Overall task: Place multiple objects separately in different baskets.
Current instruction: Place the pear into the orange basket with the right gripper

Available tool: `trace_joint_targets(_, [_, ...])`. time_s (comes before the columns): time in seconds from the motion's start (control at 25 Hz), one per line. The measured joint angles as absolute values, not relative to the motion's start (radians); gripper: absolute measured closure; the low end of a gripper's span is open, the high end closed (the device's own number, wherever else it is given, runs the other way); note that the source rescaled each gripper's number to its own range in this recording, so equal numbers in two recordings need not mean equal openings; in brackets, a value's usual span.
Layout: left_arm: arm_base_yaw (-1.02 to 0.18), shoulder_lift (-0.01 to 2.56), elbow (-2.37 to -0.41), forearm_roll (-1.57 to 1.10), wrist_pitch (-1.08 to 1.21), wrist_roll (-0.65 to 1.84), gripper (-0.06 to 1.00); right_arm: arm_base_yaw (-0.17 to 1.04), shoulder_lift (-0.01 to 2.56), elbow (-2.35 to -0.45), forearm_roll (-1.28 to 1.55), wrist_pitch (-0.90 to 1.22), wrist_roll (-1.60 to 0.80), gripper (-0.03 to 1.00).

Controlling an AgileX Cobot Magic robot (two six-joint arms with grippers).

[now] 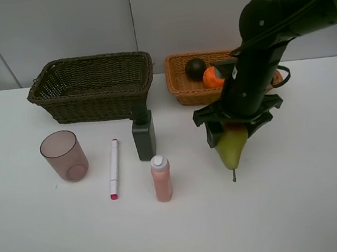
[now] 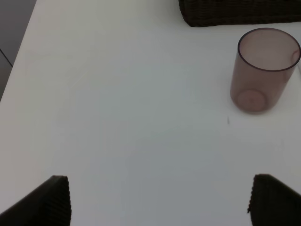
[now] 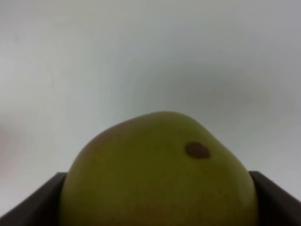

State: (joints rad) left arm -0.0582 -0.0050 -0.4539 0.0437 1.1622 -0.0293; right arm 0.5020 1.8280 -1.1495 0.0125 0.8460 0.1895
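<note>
My right gripper (image 1: 235,125) is shut on the green-red pear (image 1: 232,146), stem down, low over the table in front of the orange-tan basket (image 1: 181,86). The pear fills the right wrist view (image 3: 157,174) between the fingers (image 3: 33,200). An orange (image 1: 212,77) and a dark green round fruit (image 1: 195,68) lie in that basket. The lemon is hidden. The dark olive basket (image 1: 93,86) stands to its left. In front of it are the pinkish cup (image 1: 64,155), the marker (image 1: 113,168), the dark green bottle (image 1: 144,135) and the pink bottle (image 1: 161,178). My left gripper (image 2: 160,200) is open over bare table, near the cup (image 2: 263,70).
The white table (image 1: 289,209) ends at a grey wall behind the baskets. My right arm (image 1: 289,6) reaches in from the upper right, over the orange-tan basket. A corner of the dark basket (image 2: 235,14) shows in the left wrist view.
</note>
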Motion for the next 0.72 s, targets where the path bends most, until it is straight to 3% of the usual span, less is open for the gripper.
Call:
trace_joint_targets(0.4, [-0.058,-0.005,-0.454,0.044,1.162,-0.029,-0.06,0.452,1.828,-1.471,-0.192,0.923,0.178,0.62])
trace_joint_targets(0.72, [-0.058,-0.005,-0.454,0.044,1.162,-0.029,-0.06,0.294,1.833,-1.559,-0.213,0.710,0.083,0.62])
